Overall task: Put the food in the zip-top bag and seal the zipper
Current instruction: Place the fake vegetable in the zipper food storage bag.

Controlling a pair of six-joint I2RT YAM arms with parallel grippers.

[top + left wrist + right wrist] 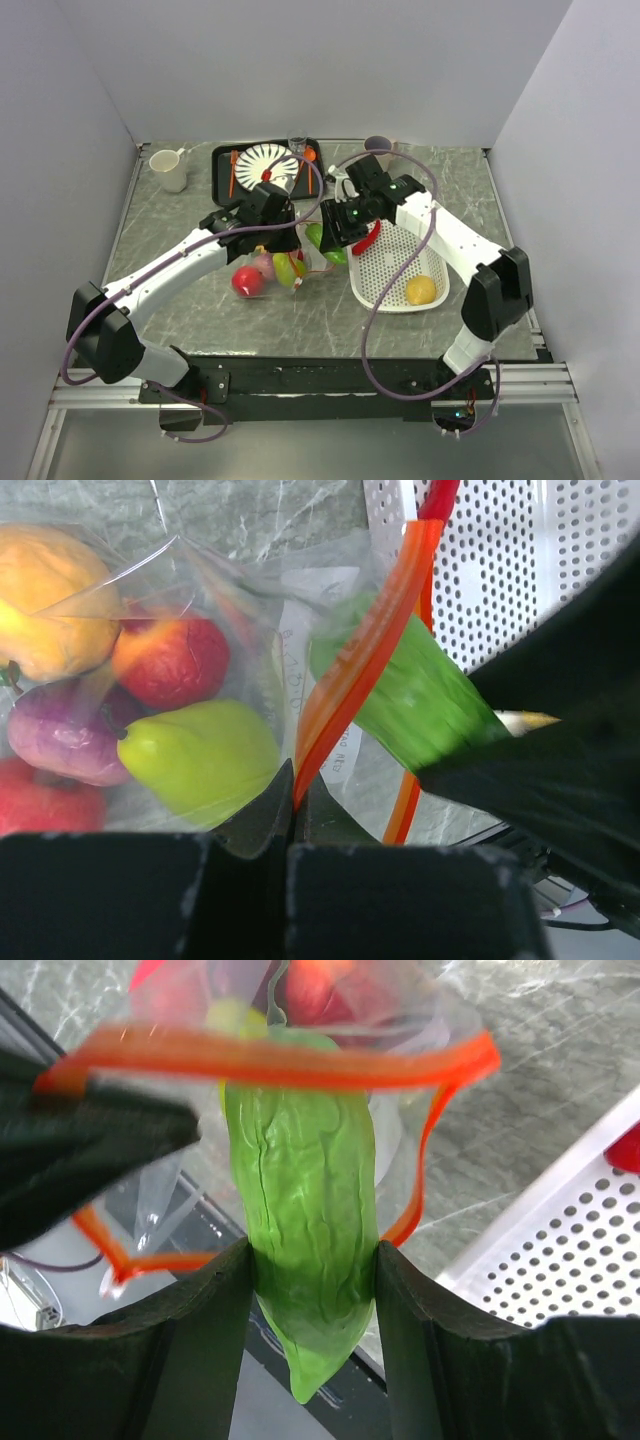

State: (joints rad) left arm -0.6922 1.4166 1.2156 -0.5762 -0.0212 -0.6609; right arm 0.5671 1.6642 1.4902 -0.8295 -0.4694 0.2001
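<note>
The clear zip-top bag (285, 265) lies mid-table with several fruits inside: a red one (247, 282), a green pear (200, 760), a purple one (60, 742), a yellow-orange one (45, 600). My left gripper (294, 798) is shut on the orange-red zipper strip (365, 650), holding the bag's mouth up. My right gripper (312, 1260) is shut on a long wrinkled green vegetable (305, 1195), whose far end pokes through the open zipper loop (270, 1060) into the bag's mouth. A yellow fruit (421, 290) and a red pepper (368, 240) are in the white basket.
The white perforated basket (395, 270) stands right of the bag. A black tray (222, 180) with a striped plate (268, 163), orange fork and spoon sits at the back. A white mug (169, 169) is at back left, a cup (378, 147) at back right.
</note>
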